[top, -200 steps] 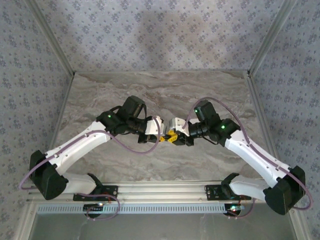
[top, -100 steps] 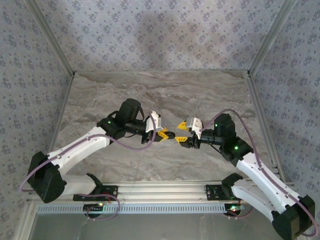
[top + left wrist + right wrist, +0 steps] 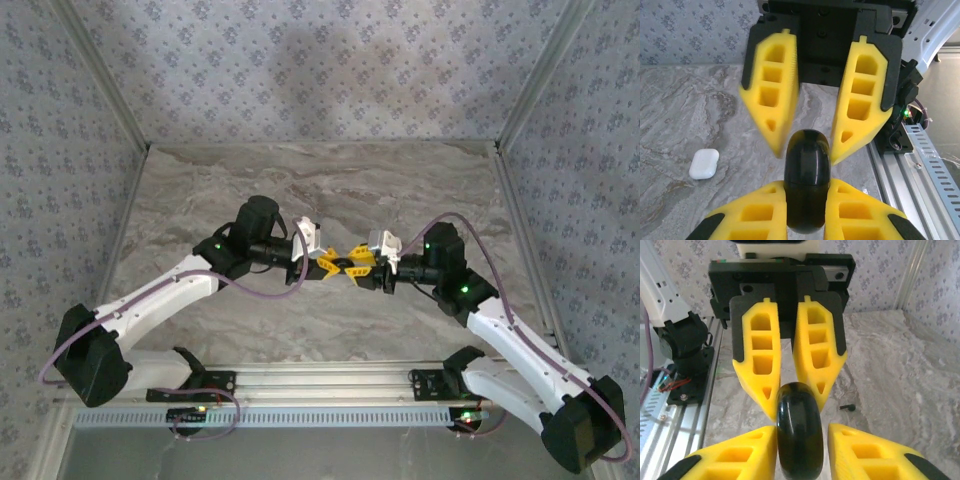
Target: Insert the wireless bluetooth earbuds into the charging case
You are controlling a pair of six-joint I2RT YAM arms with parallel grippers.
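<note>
Item: black charging case [image 3: 806, 185], glossy, hard, probably light and slippery. Held midair, pinched in my left gripper [image 3: 330, 265]. My right gripper [image 3: 806, 154] straddles its far end; clamped or not, cannot tell. Black earbud [image 3: 846, 407] on desk [image 3: 900, 370]: tiny, likely fragile, best taken by stem

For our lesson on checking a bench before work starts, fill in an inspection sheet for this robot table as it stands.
Surface: marbled tabletop, flat.
Job's things: black case held up between the pincers; white case lying shut on the table; one tiny black earbud lying loose.
Clutter: nothing seen.
Pincers: left pincer shut on the black case; right pincer straddles its other end, grip unclear.
Cables: purple cables loop along both arms.
Surroundings: patterned walls; metal rail at the near edge.
</note>
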